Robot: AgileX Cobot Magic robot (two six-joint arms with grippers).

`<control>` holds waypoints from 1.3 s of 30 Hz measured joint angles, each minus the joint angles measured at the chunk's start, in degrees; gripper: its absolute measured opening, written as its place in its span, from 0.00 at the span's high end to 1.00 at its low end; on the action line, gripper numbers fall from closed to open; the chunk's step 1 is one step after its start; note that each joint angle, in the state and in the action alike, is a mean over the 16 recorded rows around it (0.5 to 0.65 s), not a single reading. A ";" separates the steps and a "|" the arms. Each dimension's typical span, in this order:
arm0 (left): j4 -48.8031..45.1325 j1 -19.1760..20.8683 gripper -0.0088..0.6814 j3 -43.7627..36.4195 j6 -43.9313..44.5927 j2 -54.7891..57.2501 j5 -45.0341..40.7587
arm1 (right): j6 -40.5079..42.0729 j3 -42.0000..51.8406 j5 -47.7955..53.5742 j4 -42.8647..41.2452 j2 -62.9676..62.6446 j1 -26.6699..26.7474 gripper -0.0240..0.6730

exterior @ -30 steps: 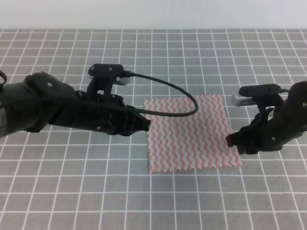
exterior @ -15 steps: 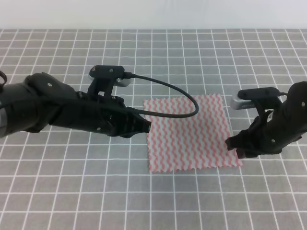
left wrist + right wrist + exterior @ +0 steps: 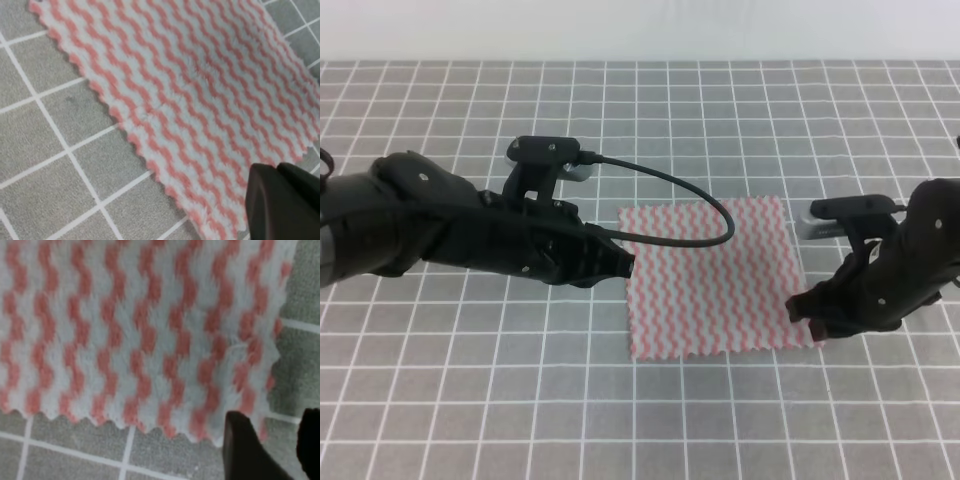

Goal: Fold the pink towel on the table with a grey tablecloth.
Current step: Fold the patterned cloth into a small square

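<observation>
Right hand [image 3: 270, 450] fingers parted at pink towel [image 3: 140, 330] corner.

Pink towel [image 3: 718, 277] lies flat between left claw [image 3: 623, 264] and right claw [image 3: 804, 308].

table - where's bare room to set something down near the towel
Bare cloth of the table runs along the front, below the towel and both arms, and across the back, above the towel's far edge. Crowded: the left gripper sits at the towel's left edge, the right gripper at its front right corner.
</observation>
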State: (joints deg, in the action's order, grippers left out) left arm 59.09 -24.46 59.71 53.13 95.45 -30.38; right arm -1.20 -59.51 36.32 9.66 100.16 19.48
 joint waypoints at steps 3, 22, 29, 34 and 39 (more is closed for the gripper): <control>-0.17 0.00 0.99 0.04 0.05 0.17 0.02 | 0.00 0.00 -0.17 0.22 0.69 0.00 0.64; -0.64 0.00 0.99 0.00 0.05 -0.09 -0.29 | -0.01 -0.03 -1.66 1.83 2.19 0.00 0.66; -1.64 0.00 0.99 0.02 0.03 -0.09 -0.50 | 0.00 -0.01 -1.81 2.42 2.21 0.00 0.79; -2.69 0.00 0.99 0.02 0.05 -0.10 -0.74 | -0.01 -0.16 -1.93 2.84 2.14 0.00 0.89; -5.09 0.00 0.99 0.00 0.25 -0.02 -1.16 | 0.27 -1.45 -1.02 3.29 1.69 0.01 0.97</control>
State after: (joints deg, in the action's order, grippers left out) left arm 54.00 -24.46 59.71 53.39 95.43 -31.54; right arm -0.93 -60.96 35.30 12.95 101.85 19.48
